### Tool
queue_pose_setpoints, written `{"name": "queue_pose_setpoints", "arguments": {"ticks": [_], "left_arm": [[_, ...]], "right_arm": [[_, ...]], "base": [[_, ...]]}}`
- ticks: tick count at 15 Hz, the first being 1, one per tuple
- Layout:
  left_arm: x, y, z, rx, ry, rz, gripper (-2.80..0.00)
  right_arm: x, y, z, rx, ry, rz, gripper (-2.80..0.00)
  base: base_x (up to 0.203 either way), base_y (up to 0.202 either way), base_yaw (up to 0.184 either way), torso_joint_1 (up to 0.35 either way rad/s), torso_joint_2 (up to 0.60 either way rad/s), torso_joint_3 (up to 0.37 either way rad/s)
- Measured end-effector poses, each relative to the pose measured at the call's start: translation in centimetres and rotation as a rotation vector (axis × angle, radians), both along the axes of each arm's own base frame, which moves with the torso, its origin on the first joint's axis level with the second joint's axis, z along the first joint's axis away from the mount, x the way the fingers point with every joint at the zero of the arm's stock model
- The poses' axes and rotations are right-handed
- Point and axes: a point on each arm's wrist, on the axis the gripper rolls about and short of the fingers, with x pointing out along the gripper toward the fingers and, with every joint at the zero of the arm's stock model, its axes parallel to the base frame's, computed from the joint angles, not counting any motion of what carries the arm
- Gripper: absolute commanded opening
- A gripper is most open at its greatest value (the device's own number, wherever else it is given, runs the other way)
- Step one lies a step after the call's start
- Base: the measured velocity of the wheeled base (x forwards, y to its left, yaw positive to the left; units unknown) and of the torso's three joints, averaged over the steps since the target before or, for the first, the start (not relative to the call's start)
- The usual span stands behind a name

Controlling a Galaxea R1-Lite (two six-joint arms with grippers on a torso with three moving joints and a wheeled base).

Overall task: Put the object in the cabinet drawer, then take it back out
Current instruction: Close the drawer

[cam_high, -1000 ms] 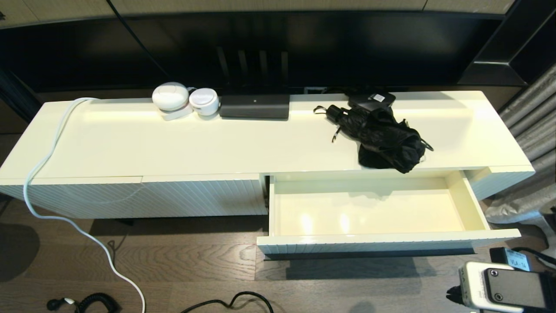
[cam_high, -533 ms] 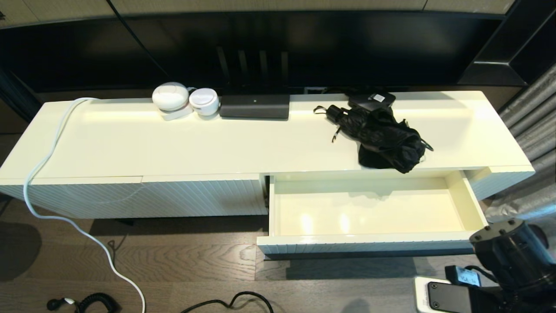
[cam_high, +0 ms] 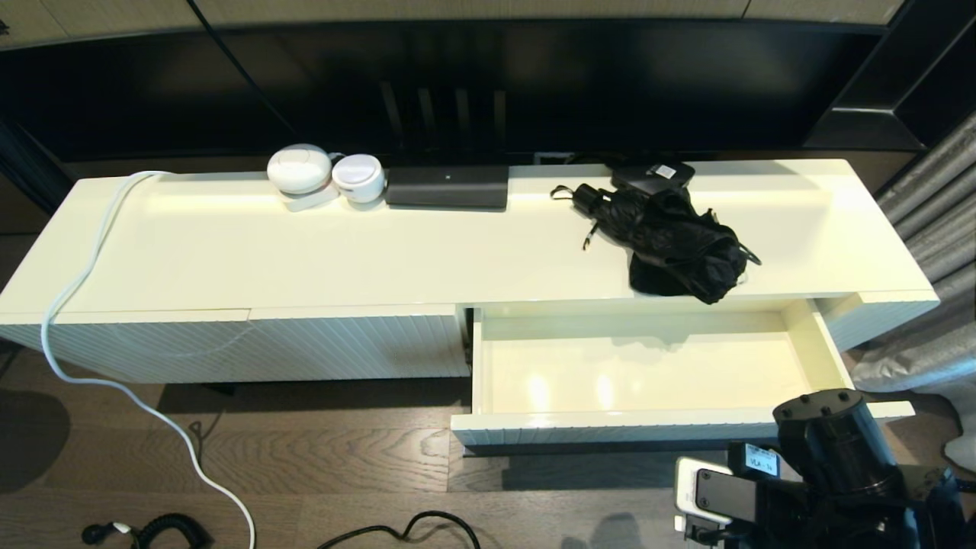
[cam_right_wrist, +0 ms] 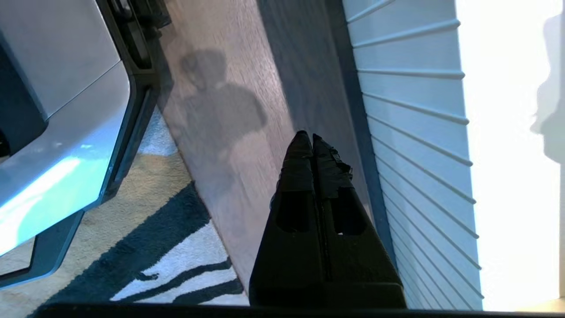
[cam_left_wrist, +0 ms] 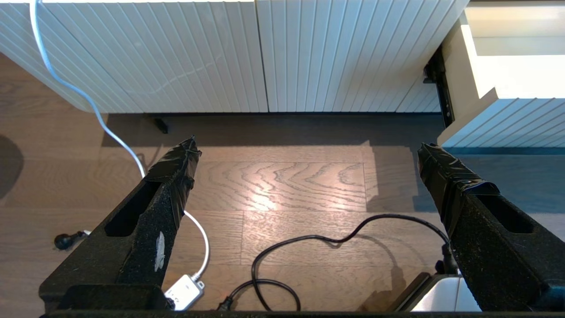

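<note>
Black umbrella point(cam_high: 675, 240) sat at the cabinet's front edge above the open drawer point(cam_high: 648, 370); right gripper point(cam_right_wrist: 309, 141) hung clenched, empty.

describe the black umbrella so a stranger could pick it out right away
Start at the long white cabinet top, then look toward its right end, just above the open cabinet drawer. The umbrella lies there near the front edge, a crumpled black fabric bundle, unlike the flat black boxes behind.

The white cabinet top point(cam_high: 229, 252) carries a black folded umbrella point(cam_high: 675, 244), two white round devices point(cam_high: 324, 177) — and a black box point(cam_high: 447, 186).
</note>
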Motion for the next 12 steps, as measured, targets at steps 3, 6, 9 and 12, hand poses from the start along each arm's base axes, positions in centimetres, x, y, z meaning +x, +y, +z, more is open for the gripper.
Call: {"name": "queue_pose_setpoints", "arguments": {"ticks": [3, 6, 9, 12], "left_arm": [[0.0, 0.0, 0.0, 0.0, 0.0, 0.0, 0.0], [0.0, 0.0, 0.0, 0.0, 0.0, 0.0, 0.0], [0.0, 0.0, 0.0, 0.0, 0.0, 0.0, 0.0], [0.0, 0.0, 0.0, 0.0, 0.0, 0.0, 0.0]], "right_arm": [[0.5, 0.1, -0.5, -0.003, -0.051, -0.018, -2.8], [1.1, 0.2, -0.7, -0.002, -0.118, -0.023, -2.8], [1.9, 0.1, -1.0, 0.0, -0.147, -0.034, -2.8], [2.7, 0.0, -1.3, -0.008, -0.174, -0.035, -2.8]], "base": [[0.0, 0.0, 0.0, 0.0, 0.0, 0.0], [0.0, 0.0, 0.0, 0.0, 0.0, 0.0], [0.0, 0.0, 0.0, 0.0, 0.0, 0.0], [0.0, 0.0, 0.0, 0.0, 0.0, 0.0]]}}
